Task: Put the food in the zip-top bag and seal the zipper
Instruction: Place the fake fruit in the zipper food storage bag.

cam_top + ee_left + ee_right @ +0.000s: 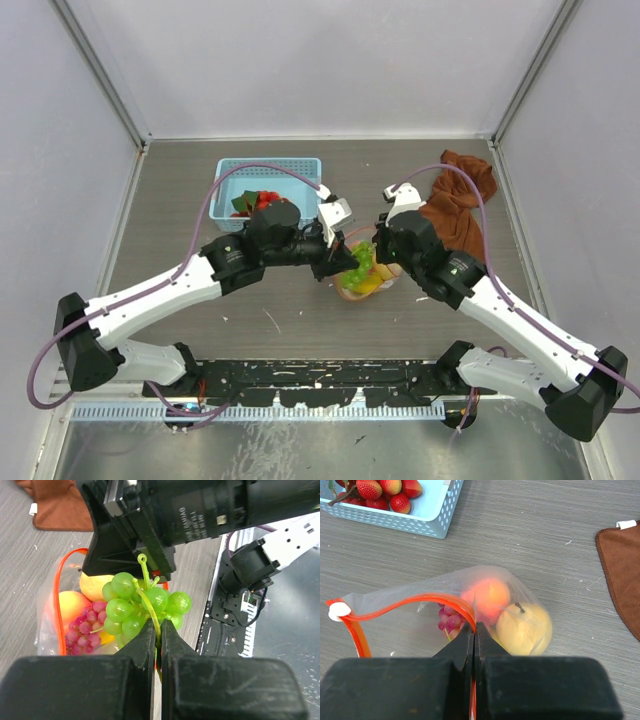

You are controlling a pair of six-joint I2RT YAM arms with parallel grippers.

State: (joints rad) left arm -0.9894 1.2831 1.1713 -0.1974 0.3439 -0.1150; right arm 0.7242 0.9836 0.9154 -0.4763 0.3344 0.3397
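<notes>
Left jaws pinched the green grapes (145, 605) by the stem over the zip-top bag (435, 585); right jaws clamped its zipper (410, 601). Released early, the grapes might roll out toward nine o'clock.

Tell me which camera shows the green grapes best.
Left wrist: the green grapes fill the centre, sharp and close, their stem pinched in the left gripper. Top external shows only a small green patch between the arms. Right wrist does not show them.

Quantities in view: one bag (395, 622); one basket (415, 524); one cloth (620, 575); one orange fruit (490, 597); two yellow fruits (524, 627); one green grape bunch (145, 605); one purple grape bunch (85, 625); at least five strawberries (400, 502).
</notes>
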